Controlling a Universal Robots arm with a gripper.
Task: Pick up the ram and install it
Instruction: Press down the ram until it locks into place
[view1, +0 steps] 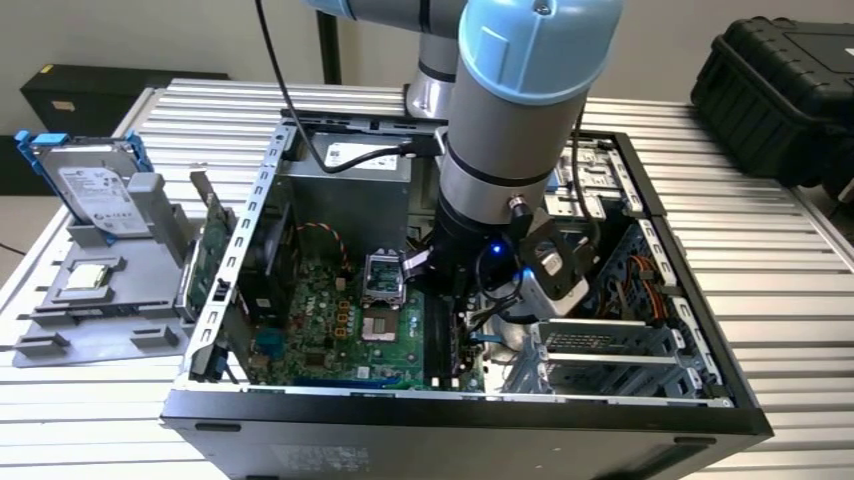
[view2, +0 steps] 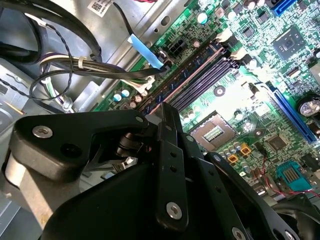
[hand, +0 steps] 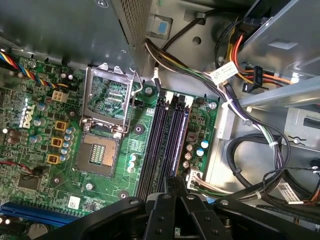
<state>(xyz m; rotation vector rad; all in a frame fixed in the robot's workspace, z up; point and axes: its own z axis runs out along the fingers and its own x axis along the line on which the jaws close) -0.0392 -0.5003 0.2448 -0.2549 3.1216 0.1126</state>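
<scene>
The ram (hand: 181, 135) is a thin dark blue-green stick standing on edge in the memory slot nearest the case wall, beside the empty black slots (hand: 157, 140). Its long top edge runs away from the fingertips in the second wrist view (view2: 185, 77). My gripper (hand: 175, 181) is low inside the open computer case (view1: 454, 415), at the middle of the stick, with its black fingers (hand: 169, 200) drawn together on it. In the exterior view the gripper (view1: 454, 300) is down over the motherboard next to the teal stick (view1: 435, 340).
The open processor socket (hand: 102, 150) lies beside the slots. Cable bundles (hand: 235, 105) and a drive cage (view1: 607, 350) crowd the other side. At the exterior view's left, a grey holder (view1: 94, 320) carries a hard drive (view1: 94, 185) and a green card (view1: 211, 250).
</scene>
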